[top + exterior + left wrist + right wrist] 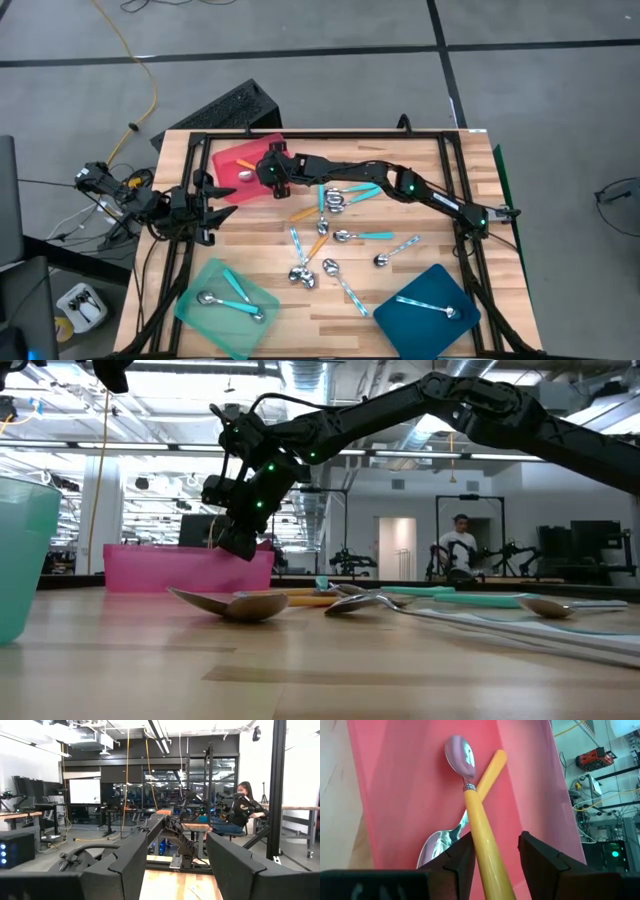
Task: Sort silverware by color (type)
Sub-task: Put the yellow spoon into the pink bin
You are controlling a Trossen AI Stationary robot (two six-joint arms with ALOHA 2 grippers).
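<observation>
My right gripper (495, 840) (270, 172) (238, 545) hangs over the red tray (405, 795) (232, 157) at the table's far left, pointing down, fingers slightly apart. An orange-handled spoon (481, 820) runs between them, its metal bowl (460, 756) toward the tray floor. A second orange-handled spoon (492, 766) lies flat in the tray beneath it. Several more spoons (330, 235) lie loose on the middle of the table. My left gripper (212, 206) (176, 865) waits open at the left edge. My right gripper comes from above, its fingers running along the orange handle. The handle (479, 837) lies against one finger (464, 854), with a visible gap to the other. The bowl end points down at the tray. Whether it rests on the tray I cannot tell.
The mint-green tray (210, 285) (20, 550) at the near left holds turquoise spoons. The dark-blue tray (415, 322) at the near right holds a pale blue one. The black frame rails (450, 170) edge the table. A person (460, 545) sits in the room beyond.
</observation>
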